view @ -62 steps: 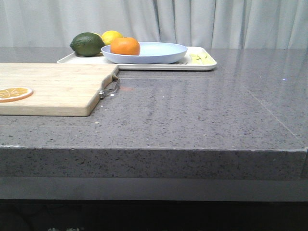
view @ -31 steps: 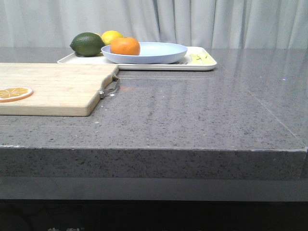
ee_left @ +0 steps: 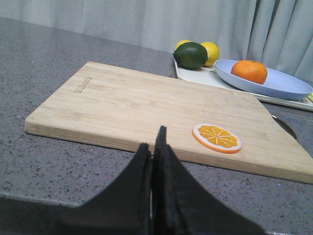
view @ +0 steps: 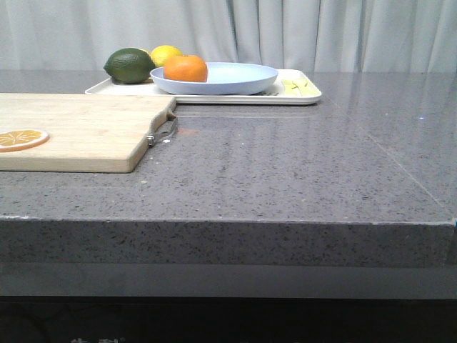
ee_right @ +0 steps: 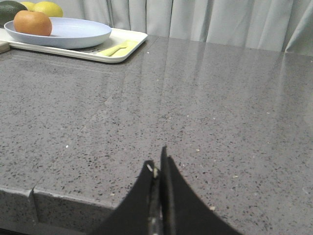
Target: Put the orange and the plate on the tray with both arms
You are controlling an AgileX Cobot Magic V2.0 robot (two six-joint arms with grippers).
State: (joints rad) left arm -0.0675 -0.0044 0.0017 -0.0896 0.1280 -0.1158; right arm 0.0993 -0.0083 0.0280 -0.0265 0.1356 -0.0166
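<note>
The orange (view: pixel 186 68) sits on the left part of the lavender-blue plate (view: pixel 228 80), and the plate rests on the cream-white tray (view: pixel 303 97) at the far side of the table. The same orange (ee_left: pixel 249 71), plate (ee_left: pixel 279 84) and tray (ee_left: pixel 193 73) show in the left wrist view, and the orange (ee_right: pixel 32 23), plate (ee_right: pixel 73 32) and tray (ee_right: pixel 129 41) in the right wrist view. My left gripper (ee_left: pixel 153 142) is shut and empty, low at the table's near edge before the cutting board. My right gripper (ee_right: pixel 158 164) is shut and empty at the near edge, far from the tray.
A wooden cutting board (view: pixel 78 132) with a flat orange slice (view: pixel 21 138) lies at the near left. A dark green fruit (view: pixel 129 65) and a yellow lemon (view: pixel 166 54) sit on the tray's left end. A pale yellow utensil (ee_right: pixel 115 48) lies on its right end.
</note>
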